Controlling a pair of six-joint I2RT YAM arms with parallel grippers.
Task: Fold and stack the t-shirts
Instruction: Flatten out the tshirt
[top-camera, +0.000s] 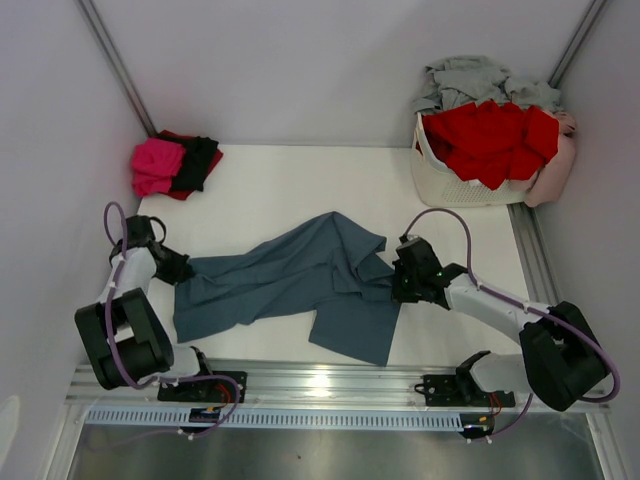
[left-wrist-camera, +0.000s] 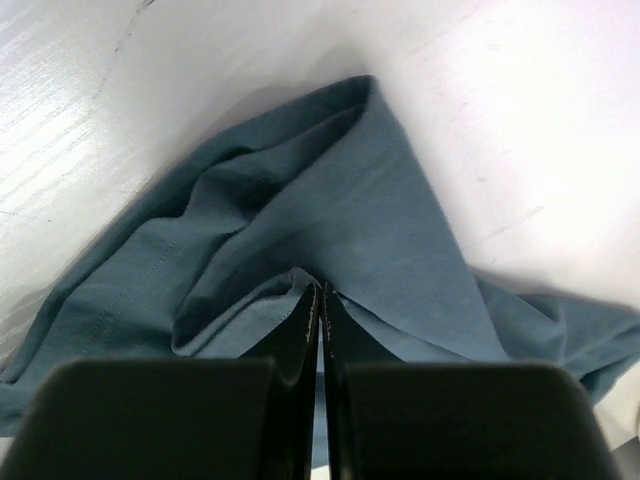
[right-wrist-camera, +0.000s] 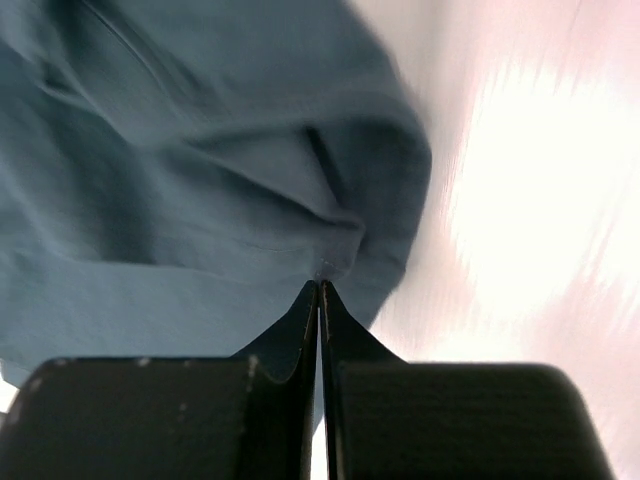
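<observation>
Pinches the slate-blue t-shirt (top-camera: 300, 280) at both ends, left gripper (left-wrist-camera: 320, 290) clamped on its left edge, right gripper (right-wrist-camera: 320, 285) clamped on its right edge, probably to stretch it flat. Shows it crumpled mid-table, folded shirts (top-camera: 175, 165) far left, basket (top-camera: 455, 190) far right.

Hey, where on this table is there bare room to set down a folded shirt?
Best: the far middle of the table, between the pink-and-black stack and the white basket, beyond the blue-grey shirt. Crowded: the near middle, where that shirt sprawls.
</observation>
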